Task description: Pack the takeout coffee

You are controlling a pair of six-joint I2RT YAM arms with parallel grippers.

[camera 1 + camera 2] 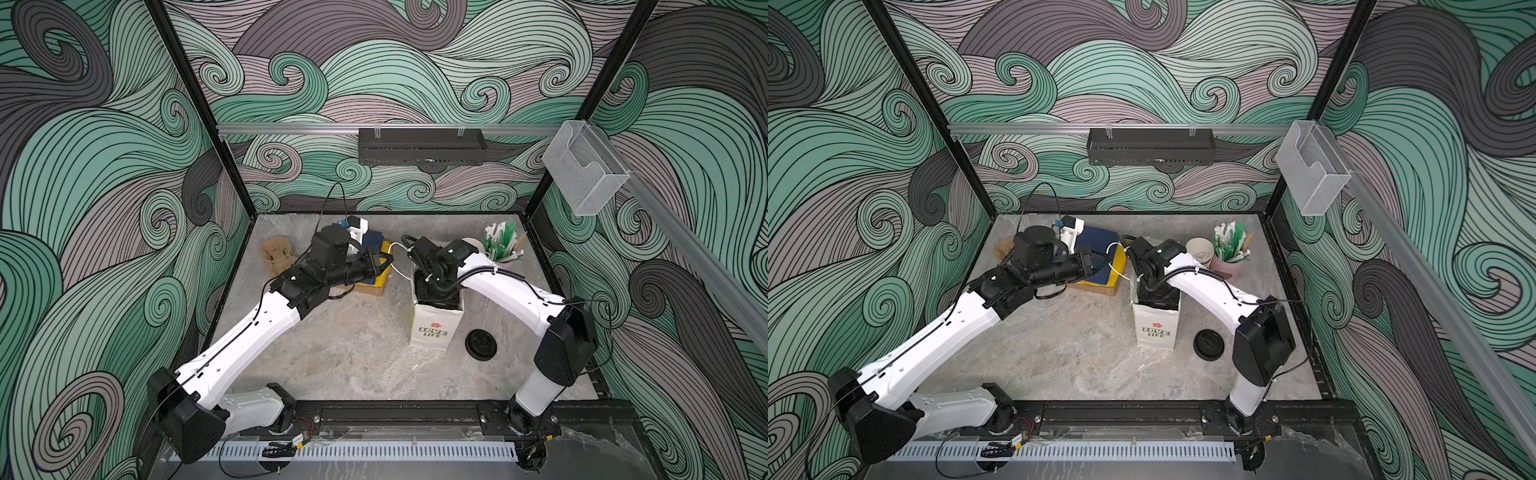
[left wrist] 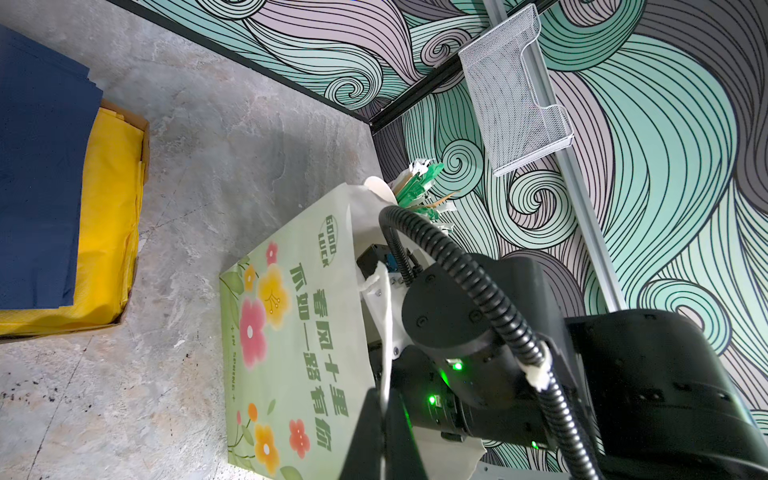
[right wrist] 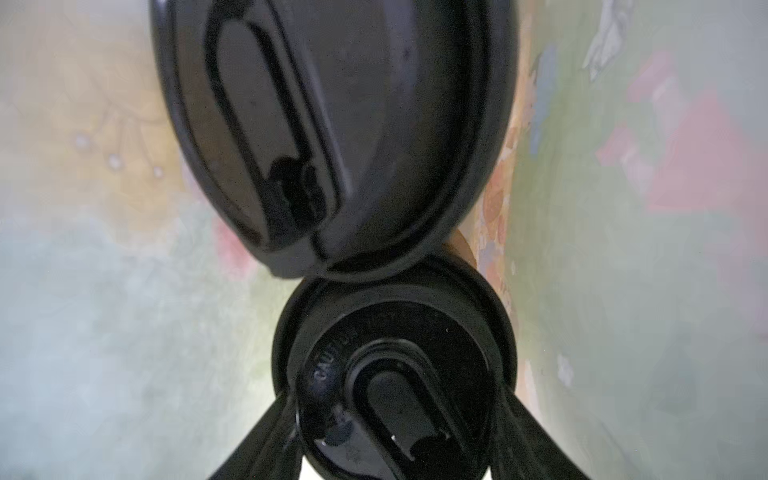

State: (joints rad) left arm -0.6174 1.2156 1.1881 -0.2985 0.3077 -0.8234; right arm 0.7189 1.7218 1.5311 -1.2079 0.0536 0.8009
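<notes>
Both cups sit inside the bag [image 1: 434, 328], which stands upright mid-worktop with the right arm plunged into its mouth. In the right wrist view the right claw [image 3: 397, 395] is spread wide, its fingers [image 3: 270, 432] pressed to either side of the held cup [image 3: 395, 332] at the black lid. The other cup [image 3: 332, 124] is right against it, lids touching, and its lid seems to ride over the held one's rim. The left claw [image 1: 384, 262] is shut tight beside the bag's mouth, apparently pinching the white handle [image 1: 1121, 270] to keep the bag open, though the grip itself is hard to make out. The packing looks nearly done, and the risk lies in letting go and pulling out. If the overlapping lids are hooked together, opening the claw may nudge the other cup, or lifting may drag a lid up and pop it off. The bag is light and narrow and the arm fills its mouth, so a skewed withdrawal could catch the paper rim and tip the bag with both cups. If the left claw slips off the handle, the mouth may sag onto the wrist and snag it. A loose lid [image 1: 481, 344] lies on the worktop just beside the bag, where a swinging arm could sweep it.
</notes>
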